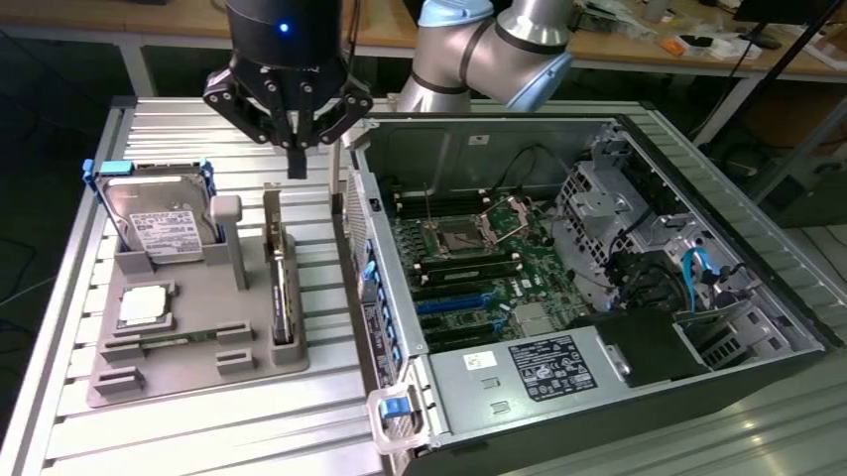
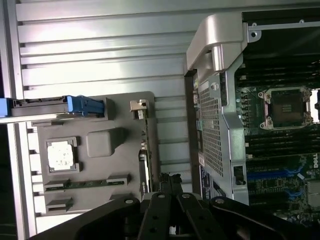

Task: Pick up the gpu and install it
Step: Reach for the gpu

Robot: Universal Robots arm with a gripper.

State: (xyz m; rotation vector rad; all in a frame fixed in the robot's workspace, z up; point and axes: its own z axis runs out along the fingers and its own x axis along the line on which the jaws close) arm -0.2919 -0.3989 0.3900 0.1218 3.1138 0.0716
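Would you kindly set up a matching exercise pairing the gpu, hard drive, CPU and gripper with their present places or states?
Things:
1. gpu
2. hard drive
3. CPU
4. gripper

Places or states:
A. lying flat on the grey tray
B. shut and empty, above the tray
C. upright, with blue handles at its sides
D. standing on edge in a long slot of the tray

Pairs: 1-D, 2-C, 3-A, 4-B

The gripper [image 2: 169, 181] hides the near end of the gpu [image 2: 144, 150]. Farther off, the picture's edge cuts the hard drive [image 2: 37, 107].
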